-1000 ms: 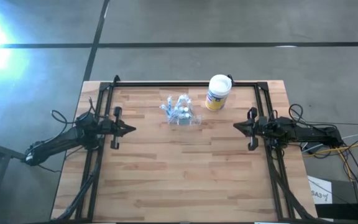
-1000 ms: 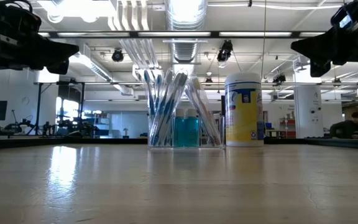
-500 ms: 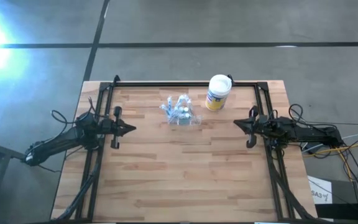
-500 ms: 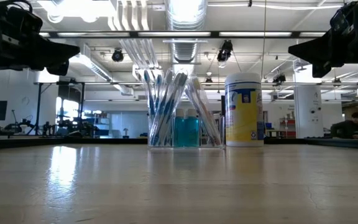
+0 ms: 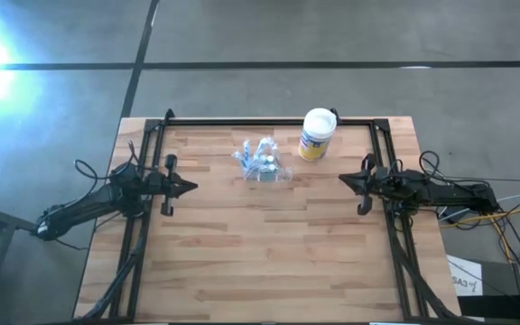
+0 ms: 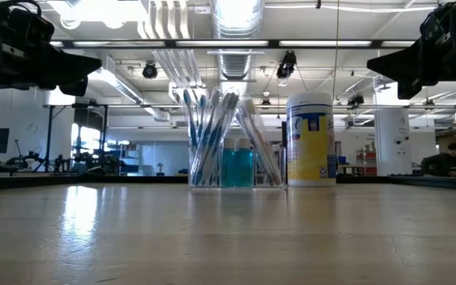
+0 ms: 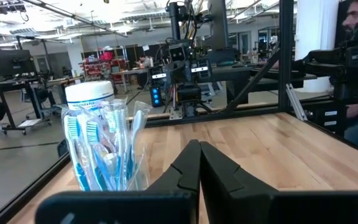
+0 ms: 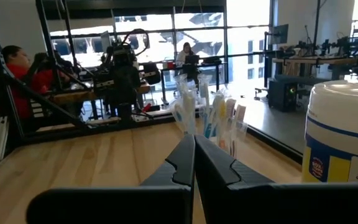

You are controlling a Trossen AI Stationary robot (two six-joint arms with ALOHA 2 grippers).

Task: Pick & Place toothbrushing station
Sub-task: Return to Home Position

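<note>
The toothbrushing station [image 5: 262, 162] is a small clear plastic holder with several toothbrushes and blue bottles; it stands on its base on the wooden table, toward the far middle [image 6: 234, 142] [image 7: 104, 149] [image 8: 207, 121]. My left gripper [image 5: 192, 188] hovers shut at the table's left edge, level, pointing toward the table's middle [image 7: 199, 149]. My right gripper [image 5: 342, 181] hovers shut at the right edge, level, pointing toward the middle [image 8: 194, 144]. Both are well clear of the station and above the tabletop.
A round canister with a white lid and yellow label [image 5: 317, 134] stands just right of the station [image 6: 310, 139]. A black frame [image 5: 269, 121] runs along the table's far, left and right edges. People sit in the room beyond the table.
My right gripper has swung slightly toward the table's far edge while staying in place; its tip now points a little more toward the station.
</note>
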